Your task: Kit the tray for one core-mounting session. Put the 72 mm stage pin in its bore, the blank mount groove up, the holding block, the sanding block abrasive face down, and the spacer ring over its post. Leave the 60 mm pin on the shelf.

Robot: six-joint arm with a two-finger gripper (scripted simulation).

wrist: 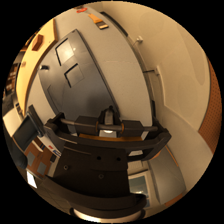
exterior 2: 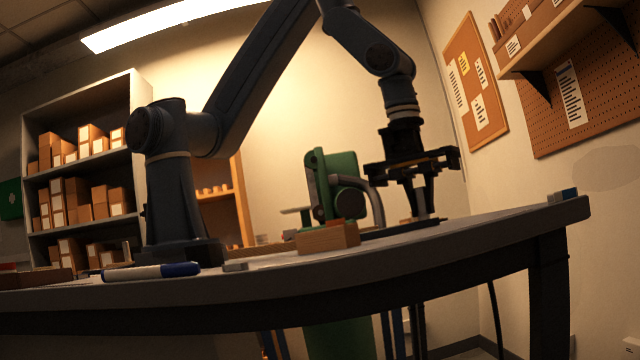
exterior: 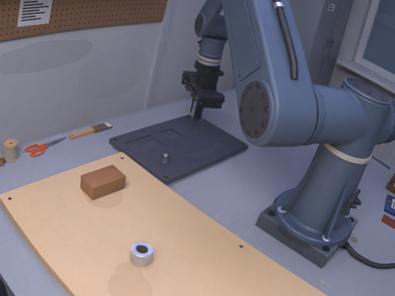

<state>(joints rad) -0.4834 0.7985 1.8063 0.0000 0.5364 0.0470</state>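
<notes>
A grey metal stage pin (wrist: 109,116) stands upright, held between the fingers of my gripper (exterior: 196,109), at the far corner of the dark tray (exterior: 179,146). Its lower end is at the tray's surface there. I cannot read its length. The tray has rectangular pockets and a short grey post (exterior: 165,158) near its front edge. A brown block (exterior: 103,182) lies on the tan board (exterior: 138,230), in front of the tray. A silver spacer ring (exterior: 141,253) lies flat on the board, nearer the front.
The robot's base (exterior: 309,226) stands right of the tray. Orange scissors (exterior: 37,148), a brush (exterior: 90,131) and a spool (exterior: 11,149) lie along the far left of the bench. A green machine (exterior 2: 335,187) stands behind the bench.
</notes>
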